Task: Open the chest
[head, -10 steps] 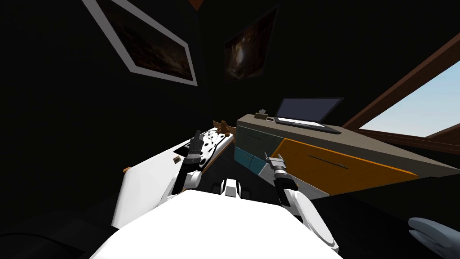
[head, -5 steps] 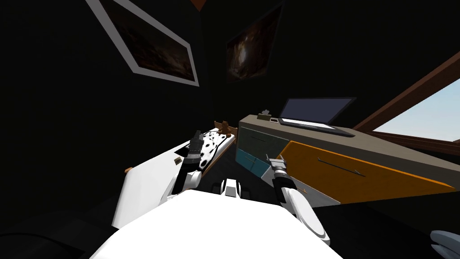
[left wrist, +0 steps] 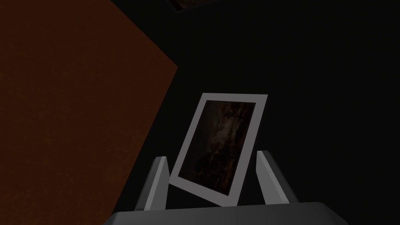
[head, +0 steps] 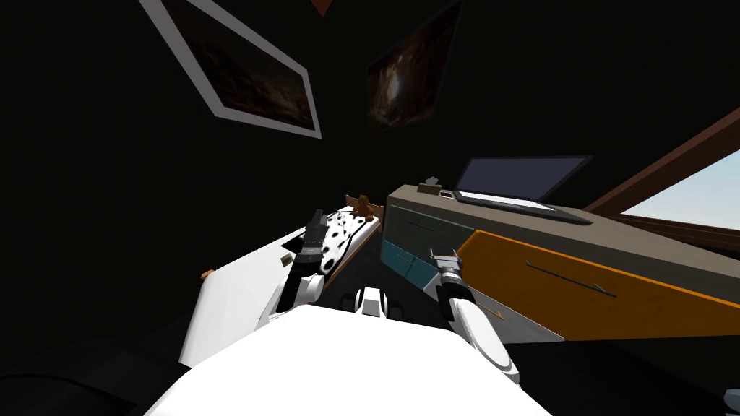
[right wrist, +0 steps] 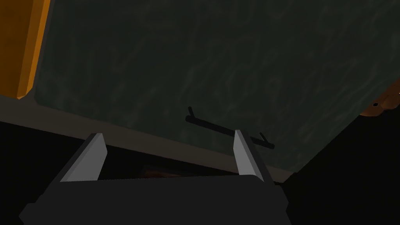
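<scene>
The chest stands at my right, with a grey-brown top and drawer fronts in orange, teal and dark green. My right gripper hovers open just in front of it, near where the teal and orange fronts meet. In the right wrist view, the open right gripper faces the dark green drawer front. That drawer's thin dark bar handle runs just past one fingertip, and the orange front's edge lies to the side. My left gripper is raised over the bed, open and empty.
An open laptop and a small object sit on the chest's top. A bed with a white cover and a spotted pillow lies at my left, close to the chest. A window is at the right.
My view has shifted: the chest has slid to the right and grown larger in the picture, and the window has moved toward the edge. My left arm keeps its pose, while my right forearm has swung inward.
</scene>
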You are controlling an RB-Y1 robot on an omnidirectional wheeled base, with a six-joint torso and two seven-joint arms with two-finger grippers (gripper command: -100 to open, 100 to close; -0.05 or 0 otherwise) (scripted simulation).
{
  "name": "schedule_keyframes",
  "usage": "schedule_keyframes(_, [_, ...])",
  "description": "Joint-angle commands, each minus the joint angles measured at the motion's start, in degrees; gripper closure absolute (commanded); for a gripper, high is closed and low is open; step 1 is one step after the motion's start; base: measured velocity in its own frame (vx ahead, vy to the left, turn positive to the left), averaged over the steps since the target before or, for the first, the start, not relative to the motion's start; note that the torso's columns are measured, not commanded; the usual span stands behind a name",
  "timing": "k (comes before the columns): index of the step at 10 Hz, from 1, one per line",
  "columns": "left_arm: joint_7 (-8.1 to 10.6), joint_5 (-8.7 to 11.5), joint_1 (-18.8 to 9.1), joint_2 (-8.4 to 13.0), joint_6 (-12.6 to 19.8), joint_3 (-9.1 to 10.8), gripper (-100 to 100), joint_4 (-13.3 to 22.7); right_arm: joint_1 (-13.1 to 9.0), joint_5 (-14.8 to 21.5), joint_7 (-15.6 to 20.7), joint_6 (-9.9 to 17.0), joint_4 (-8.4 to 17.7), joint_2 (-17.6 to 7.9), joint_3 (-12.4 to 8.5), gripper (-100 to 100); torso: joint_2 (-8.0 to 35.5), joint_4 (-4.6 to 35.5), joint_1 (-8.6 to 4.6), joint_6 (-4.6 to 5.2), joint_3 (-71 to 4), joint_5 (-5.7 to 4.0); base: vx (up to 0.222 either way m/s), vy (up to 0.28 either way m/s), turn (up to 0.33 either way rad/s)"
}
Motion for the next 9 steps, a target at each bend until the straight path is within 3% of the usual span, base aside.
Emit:
schedule_keyframes(1, [0.0, 0.0, 0.0, 0.0, 0.0, 0.0, 0, 0.0, -0.5, 2.3, 0.4, 1.2, 0.7, 0.0, 0.1, -100, 0.0, 0.0, -0.04, 0.01, 0.0, 0.0, 0.026, 0.02, -0.001])
schedule_keyframes(4, [0.0, 0.0, 0.0, 0.0, 0.0, 0.0, 0, 0.0, -2.2, 7.9, 1.6, 5.4, 3.4, 0.5, 0.6, -100, 0.1, 0.0, -0.08, 0.01, 0.0, -0.02, 0.054, 0.038, 0.026])
schedule_keyframes(7, [0.0, 0.0, 0.0, 0.0, 0.0, 0.0, 0, 0.0, -3.0, 11.1, 2.2, 7.3, 4.6, 0.8, 0.8, -100, 0.1, 0.0, -0.09, 0.0, 0.0, -0.02, 0.06, 0.04, 0.021])
schedule_keyframes(9, [0.0, 0.0, 0.0, 0.0, 0.0, 0.0, 0, 0.0, -4.7, 15.2, 3.2, 11.1, 7.0, 1.3, 1.4, -100, 0.1, 0.0, -0.07, 0.0, 0.1, -0.02, 0.069, 0.056, 0.031])
